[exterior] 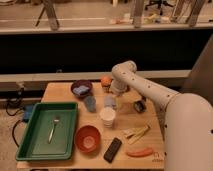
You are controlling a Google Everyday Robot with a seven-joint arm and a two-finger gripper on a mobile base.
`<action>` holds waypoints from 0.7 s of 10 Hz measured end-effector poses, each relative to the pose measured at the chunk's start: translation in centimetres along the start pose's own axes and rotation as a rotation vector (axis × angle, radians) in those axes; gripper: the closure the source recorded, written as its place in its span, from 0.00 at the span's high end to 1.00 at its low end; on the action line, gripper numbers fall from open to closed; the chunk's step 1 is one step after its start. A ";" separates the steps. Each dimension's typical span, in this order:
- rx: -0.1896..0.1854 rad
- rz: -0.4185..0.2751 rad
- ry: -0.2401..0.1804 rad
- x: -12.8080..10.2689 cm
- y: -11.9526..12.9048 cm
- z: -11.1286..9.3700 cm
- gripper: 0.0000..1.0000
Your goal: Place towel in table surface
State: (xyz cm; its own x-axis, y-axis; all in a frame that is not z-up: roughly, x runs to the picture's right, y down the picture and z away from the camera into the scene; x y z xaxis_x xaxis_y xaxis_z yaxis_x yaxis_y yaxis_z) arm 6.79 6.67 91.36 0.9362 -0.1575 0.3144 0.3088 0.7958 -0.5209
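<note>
A pale blue-grey bundle that looks like the towel (109, 102) sits at the middle of the wooden table (60, 93), right under my gripper (114, 95). The gripper hangs from the white arm (145, 90), which reaches in from the right and bends down behind the white cup (107, 117). The wrist hides most of the gripper, and I cannot tell if the towel is held or resting on the table.
A green tray (35, 145) with a fork (53, 128) fills the left front. Around the gripper stand a purple bowl (81, 89), a blue cup (90, 103), an orange (105, 80), a tape roll (139, 105), a red bowl (87, 138), a black phone (112, 149), a banana peel (136, 132) and a red pepper (139, 152).
</note>
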 end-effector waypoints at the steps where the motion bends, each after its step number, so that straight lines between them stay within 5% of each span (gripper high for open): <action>1: -0.003 0.000 -0.002 0.1 0.1 0.3 0.80; 7: -0.020 0.000 -0.024 1.1 0.9 2.3 0.80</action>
State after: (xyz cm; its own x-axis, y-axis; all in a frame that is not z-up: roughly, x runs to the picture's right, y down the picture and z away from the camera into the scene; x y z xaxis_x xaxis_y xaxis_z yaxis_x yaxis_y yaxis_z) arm 7.74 8.54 93.10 0.9319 -0.1431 0.3332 0.3123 0.7837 -0.5369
